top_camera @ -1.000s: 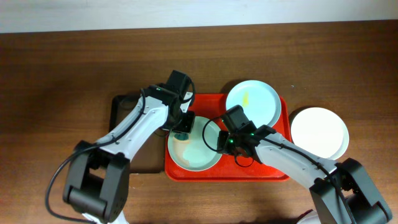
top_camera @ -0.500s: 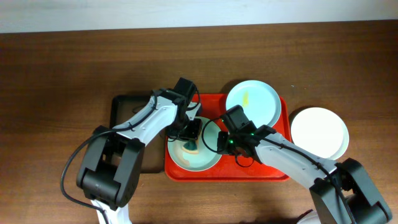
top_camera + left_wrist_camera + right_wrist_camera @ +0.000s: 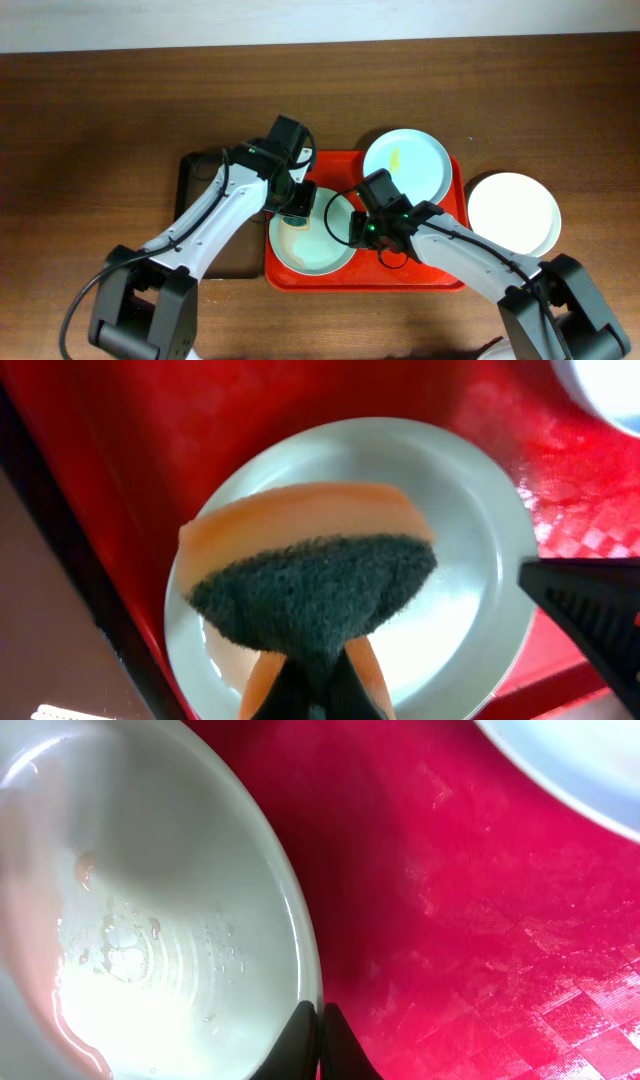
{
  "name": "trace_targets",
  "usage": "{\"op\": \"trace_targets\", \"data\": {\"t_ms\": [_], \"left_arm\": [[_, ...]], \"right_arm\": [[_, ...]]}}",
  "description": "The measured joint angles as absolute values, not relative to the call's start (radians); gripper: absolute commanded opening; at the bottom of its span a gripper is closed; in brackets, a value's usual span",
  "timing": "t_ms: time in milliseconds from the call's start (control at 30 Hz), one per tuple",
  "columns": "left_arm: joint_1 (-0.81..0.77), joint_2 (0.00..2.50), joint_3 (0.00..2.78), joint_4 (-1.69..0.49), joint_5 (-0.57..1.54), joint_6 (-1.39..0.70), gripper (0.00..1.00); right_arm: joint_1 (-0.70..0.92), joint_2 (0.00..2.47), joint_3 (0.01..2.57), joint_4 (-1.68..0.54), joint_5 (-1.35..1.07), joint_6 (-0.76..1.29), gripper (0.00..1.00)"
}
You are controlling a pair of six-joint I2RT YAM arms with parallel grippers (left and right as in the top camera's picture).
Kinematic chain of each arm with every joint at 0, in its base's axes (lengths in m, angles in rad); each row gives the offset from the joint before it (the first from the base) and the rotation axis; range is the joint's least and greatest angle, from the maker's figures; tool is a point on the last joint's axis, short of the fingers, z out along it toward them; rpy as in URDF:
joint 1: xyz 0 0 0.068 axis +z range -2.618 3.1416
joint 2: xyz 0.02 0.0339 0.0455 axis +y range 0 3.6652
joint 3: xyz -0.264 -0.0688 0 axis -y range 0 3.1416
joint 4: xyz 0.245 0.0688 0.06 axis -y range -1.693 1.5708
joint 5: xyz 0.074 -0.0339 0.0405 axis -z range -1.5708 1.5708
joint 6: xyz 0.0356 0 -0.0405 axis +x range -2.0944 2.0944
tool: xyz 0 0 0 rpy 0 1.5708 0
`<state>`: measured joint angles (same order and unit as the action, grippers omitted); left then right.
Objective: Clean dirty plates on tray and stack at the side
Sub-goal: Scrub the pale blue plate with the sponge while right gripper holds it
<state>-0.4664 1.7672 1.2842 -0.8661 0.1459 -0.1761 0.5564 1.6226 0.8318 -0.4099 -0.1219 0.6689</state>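
Red tray (image 3: 330, 281) is sitting mid-surface (image 3: 100, 110), carrying two plates: front plate (image 3: 325, 255) at its left end, rear plate (image 3: 415, 170) at its far right corner, showing a yellow smear. Side plate (image 3: 515, 212) is lying off the tray on the wood, just beside its right edge. Left gripper (image 3: 296, 208) is hovering over the front plate's far-left rim, jaws clamping a sponge (image 3: 310, 585) — orange body, dark green scouring face; can't tell if it is touching the plate. Right gripper (image 3: 318, 1030) is pinching the front plate's right rim, jaws closed on it. That plate is looking wet, carrying a small orange fleck. Black tray (image 3: 195, 170) is lying just left of the red one — partly under the left arm.
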Motion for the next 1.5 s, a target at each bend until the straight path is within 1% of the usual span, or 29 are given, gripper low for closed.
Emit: {"op": "trace_targets", "data": {"t_ms": [233, 467, 567, 700, 867, 967, 1033, 1133, 1300, 1500], "left_arm": [[-0.466, 1.782, 1.204, -0.765, 0.137, -0.184, 0.00], [-0.466, 1.896, 1.201, -0.738, 0.138, -0.206, 0.00], [-0.466, 1.906, 1.202, -0.736, 0.144, -0.206, 0.00], [-0.456, 1.919, 1.206, -0.733, 0.204, -0.207, 0.00], [-0.455, 1.924, 1.207, -0.750, 0.337, -0.207, 0.00], [-0.459, 1.884, 1.205, -0.769, 0.361, -0.207, 0.00], [-0.460, 1.803, 1.205, -0.773, 0.343, -0.207, 0.00], [-0.463, 1.685, 1.205, -0.788, 0.260, -0.219, 0.00], [-0.464, 1.681, 1.171, -0.758, 0.129, -0.257, 0.00], [-0.464, 1.769, 1.077, -0.631, 0.095, -0.291, 0.00]], "right_arm": [[0.556, 1.623, 0.832, -0.410, -0.122, 0.669, 0.04], [0.556, 1.623, 0.832, -0.410, -0.122, 0.669, 0.04], [0.556, 1.623, 0.832, -0.410, -0.122, 0.669, 0.04], [0.556, 1.623, 0.832, -0.411, -0.121, 0.669, 0.04], [0.556, 1.623, 0.832, -0.411, -0.121, 0.669, 0.04], [0.556, 1.623, 0.832, -0.411, -0.121, 0.669, 0.04], [0.556, 1.623, 0.832, -0.410, -0.122, 0.669, 0.04], [0.556, 1.623, 0.832, -0.410, -0.122, 0.669, 0.04], [0.556, 1.623, 0.832, -0.410, -0.122, 0.669, 0.04], [0.556, 1.623, 0.832, -0.410, -0.122, 0.669, 0.04]]}}
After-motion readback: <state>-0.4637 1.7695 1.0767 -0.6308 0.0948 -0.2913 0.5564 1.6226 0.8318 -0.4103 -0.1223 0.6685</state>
